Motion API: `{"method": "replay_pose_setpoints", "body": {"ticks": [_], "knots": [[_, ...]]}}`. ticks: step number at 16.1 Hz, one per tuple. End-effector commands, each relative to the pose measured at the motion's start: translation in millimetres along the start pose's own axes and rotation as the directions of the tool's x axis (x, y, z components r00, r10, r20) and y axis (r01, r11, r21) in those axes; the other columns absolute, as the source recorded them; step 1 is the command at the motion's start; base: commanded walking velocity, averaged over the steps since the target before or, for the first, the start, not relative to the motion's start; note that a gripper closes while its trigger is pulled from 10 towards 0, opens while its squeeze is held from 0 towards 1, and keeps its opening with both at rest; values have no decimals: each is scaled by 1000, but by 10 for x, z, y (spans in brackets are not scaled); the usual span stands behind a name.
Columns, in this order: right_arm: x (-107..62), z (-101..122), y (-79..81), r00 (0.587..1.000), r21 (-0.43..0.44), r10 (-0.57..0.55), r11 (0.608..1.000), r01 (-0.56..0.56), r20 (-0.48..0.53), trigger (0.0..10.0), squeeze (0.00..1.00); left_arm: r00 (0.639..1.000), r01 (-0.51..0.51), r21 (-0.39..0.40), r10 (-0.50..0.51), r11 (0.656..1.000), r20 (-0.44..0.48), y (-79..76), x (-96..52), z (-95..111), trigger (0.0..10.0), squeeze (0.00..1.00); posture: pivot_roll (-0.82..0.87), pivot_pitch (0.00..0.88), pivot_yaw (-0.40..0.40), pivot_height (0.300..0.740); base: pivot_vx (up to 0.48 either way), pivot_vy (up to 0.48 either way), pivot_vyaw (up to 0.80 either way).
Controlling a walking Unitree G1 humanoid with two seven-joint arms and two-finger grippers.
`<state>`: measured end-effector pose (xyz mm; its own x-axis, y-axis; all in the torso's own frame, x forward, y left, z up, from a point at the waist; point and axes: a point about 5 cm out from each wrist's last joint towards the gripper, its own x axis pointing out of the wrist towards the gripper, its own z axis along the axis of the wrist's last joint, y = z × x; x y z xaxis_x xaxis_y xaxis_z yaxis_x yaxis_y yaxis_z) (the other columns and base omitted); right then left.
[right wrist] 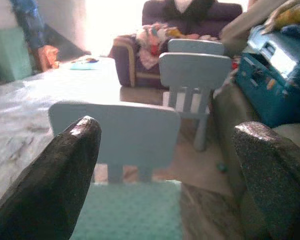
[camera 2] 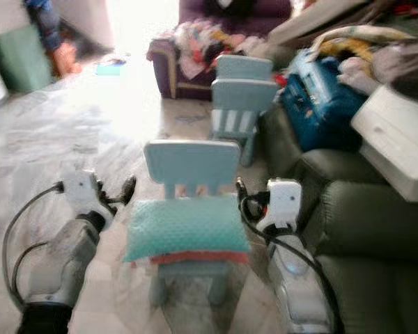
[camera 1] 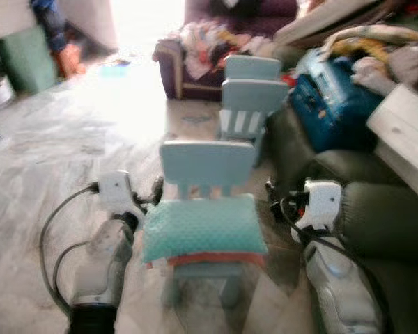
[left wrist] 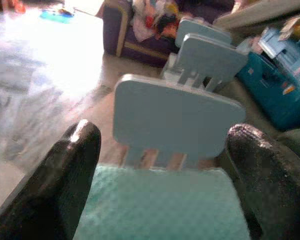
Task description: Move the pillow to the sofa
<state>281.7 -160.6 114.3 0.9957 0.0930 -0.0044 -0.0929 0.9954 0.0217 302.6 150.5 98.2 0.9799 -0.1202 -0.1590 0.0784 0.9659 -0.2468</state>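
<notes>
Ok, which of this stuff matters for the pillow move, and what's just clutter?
Job:
pillow on the nearest blue chair
green sofa
left gripper, open
right gripper, open

Clutter:
two more blue chairs
blue case
purple sofa piled with clothes
white box

Teal textured pillow [camera 1: 203,227], lying flat on small blue chair [camera 1: 207,167] seat

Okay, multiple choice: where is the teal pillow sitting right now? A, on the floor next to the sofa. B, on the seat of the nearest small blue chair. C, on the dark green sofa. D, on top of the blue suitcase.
B: the teal pillow lies on the seat of the nearest small blue chair, between the open left gripper and right gripper.
</notes>
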Motion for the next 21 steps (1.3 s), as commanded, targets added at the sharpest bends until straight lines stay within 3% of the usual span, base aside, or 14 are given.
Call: {"method": "replay_pose_setpoints", "body": {"ticks": [1, 11, 16, 19, 21], "knots": [[0, 25, 6, 1000, 6, -1, 1000, 1, 6, 10000, 0, 1000, 5, 23, -5, 1000, 23, 34, 0, 60, 10000, 0, -61, 21, -51, 740, 0, 0, 0], [-7, 19, -8, 1000, 4, -8, 1000, 8, 2, 10000, 0, 999, 14, 32, -15, 999, 29, 33, -3, 62, 10000, 0, -69, 25, -51, 740, 0, 0, 0], [1, 38, -21, 1000, -4, -3, 1000, 3, 7, 10000, 0, 998, -44, 76, 41, 996, 43, 167, 12, 60, 10000, 0, -71, 29, -53, 740, 0, 0, 0], [21, 54, -8, 1000, -6, 7, 1000, -7, 13, 10000, 0, 994, -43, 96, 34, 994, 101, 196, 8, 113, 10000, 0, -68, 31, -55, 740, 0, 0, 0], [28, 65, -1, 1000, -9, 10, 1000, -10, 19, 10000, 0, 994, -15, 69, 7, 997, 112, 172, 11, 134, 10000, 0, -69, 34, -53, 740, 397, 0, 0]]}}
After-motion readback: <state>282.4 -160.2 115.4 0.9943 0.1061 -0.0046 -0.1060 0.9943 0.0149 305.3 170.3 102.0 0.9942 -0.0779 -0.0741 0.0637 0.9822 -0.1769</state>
